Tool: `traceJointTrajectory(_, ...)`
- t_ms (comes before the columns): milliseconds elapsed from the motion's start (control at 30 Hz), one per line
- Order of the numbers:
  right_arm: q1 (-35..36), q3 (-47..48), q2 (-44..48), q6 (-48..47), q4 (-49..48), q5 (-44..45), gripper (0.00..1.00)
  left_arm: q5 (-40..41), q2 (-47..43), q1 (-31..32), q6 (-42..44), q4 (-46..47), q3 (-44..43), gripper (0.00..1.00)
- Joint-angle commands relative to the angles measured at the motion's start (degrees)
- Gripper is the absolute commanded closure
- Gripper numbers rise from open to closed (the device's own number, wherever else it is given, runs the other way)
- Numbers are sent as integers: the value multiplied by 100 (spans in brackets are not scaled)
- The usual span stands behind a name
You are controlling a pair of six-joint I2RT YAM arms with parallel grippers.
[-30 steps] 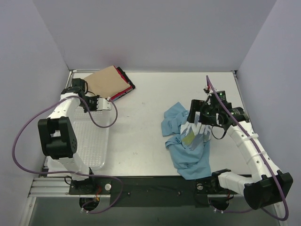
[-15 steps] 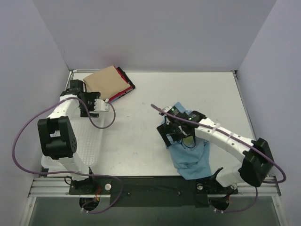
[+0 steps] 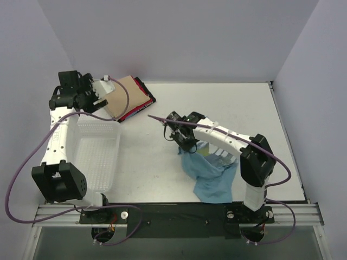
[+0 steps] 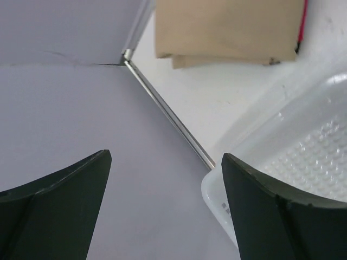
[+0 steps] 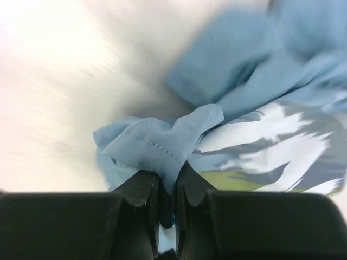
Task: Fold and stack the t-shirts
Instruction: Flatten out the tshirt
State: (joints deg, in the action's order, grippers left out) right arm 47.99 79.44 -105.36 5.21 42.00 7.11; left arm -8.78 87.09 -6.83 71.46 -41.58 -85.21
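Observation:
A light blue t-shirt with white lettering lies crumpled on the table at centre right. My right gripper is at its left edge, shut on a stitched hem of the blue t-shirt; the pinch shows between the right gripper's jaws. A folded tan t-shirt lies on a red-and-black t-shirt at the back left. My left gripper hangs open and empty above the table's back left corner. In the left wrist view the left gripper is wide apart, with the tan t-shirt beyond it.
A white mesh basket stands at the left, below the left arm; its rim shows by the left gripper. Grey walls close in the table on the left, back and right. A metal rail runs along the left wall.
My left gripper opened and rose from the basket toward the back left corner. My right arm swung left across the blue t-shirt and shut on its left hem.

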Motion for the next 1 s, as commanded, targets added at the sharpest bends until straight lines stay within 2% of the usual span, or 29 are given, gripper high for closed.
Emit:
traceJointTrajectory(0,124,2202,1139,-697,-146,-1987,100,-185,-385,15,-2960,186,-953,6)
traceJointTrajectory(33,88,2416,1436,-741,-322,-2578,100,-290,-394,6,-3476,99,-1093,6)
traceJointTrajectory(100,-122,2446,2059,-584,-1068,-3073,100,-544,-473,15,-4005,45,-1208,6)
traceJointTrajectory(167,-552,2033,2587,-260,-1667,-3337,100,-887,-570,24,-4419,36,-1287,6)
traceJointTrajectory(200,-989,1562,2739,-162,-1964,-3435,100,-1002,-579,24,-4561,28,-1401,6)
traceJointTrajectory(333,-2175,206,3512,295,-2099,-3743,100,-1934,-412,129,-4966,-376,-1937,6)
traceJointTrajectory(433,-3545,-978,4109,463,-2003,-3658,100,-2286,-316,628,-4984,-561,-1982,8)
traceJointTrajectory(467,-3907,-1218,4181,428,-1933,-3525,100,-2260,-281,961,-4888,-822,-1999,9)
traceJointTrajectory(500,-4572,-1542,4234,376,-1871,-3254,100,-2043,-211,1425,-4644,-956,-1982,11)
traceJointTrajectory(533,-4770,-1719,4234,210,-1879,-3138,100,-1797,-175,1604,-4511,-1105,-1912,11)
traceJointTrajectory(567,-5286,-1904,4060,243,-2027,-2450,79,-1733,-123,1980,-4501,-1141,-1842,11)
traceJointTrajectory(600,-5404,-1871,3946,583,-2046,-1782,55,-1707,-105,2106,-4492,-1133,-1650,12)
traceJointTrajectory(633,-5771,-1479,3448,708,-1890,-1183,43,-1698,-70,2350,-4509,-1107,-1561,13)
traceJointTrajectory(667,-5957,-1223,2704,1083,-1749,-1116,35,-1672,-43,2466,-4588,-1019,-1386,13)
traceJointTrajectory(700,-6263,-472,2340,1339,-1173,-1064,24,-1645,1,2624,-4641,-984,-1306,14)
traceJointTrajectory(733,-6371,-90,1579,1681,-767,-1272,25,-1619,27,2712,-4720,-896,-1131,14)
traceJointTrajectory(767,-6346,636,1276,1737,-233,-1309,25,-1610,27,2818,-4764,-843,-1016,14)
traceJointTrajectory(800,-6172,843,1125,1624,-36,-1152,25,-1558,19,2854,-4843,-747,-832,14)
traceJointTrajectory(867,-5268,688,1516,1152,-104,-365,23,-1400,-69,2924,-4983,-598,-455,14)
traceJointTrajectory(900,-4438,348,1666,975,-287,-195,22,-1355,-139,2924,-5010,-544,-253,14)
traceJointTrajectory(933,-4082,14,1999,660,-376,-167,22,-1233,-174,2933,-5097,-474,-146,14)
traceJointTrajectory(967,-3330,-225,2141,517,-629,-254,22,-1162,-227,2916,-5177,-447,12,14)
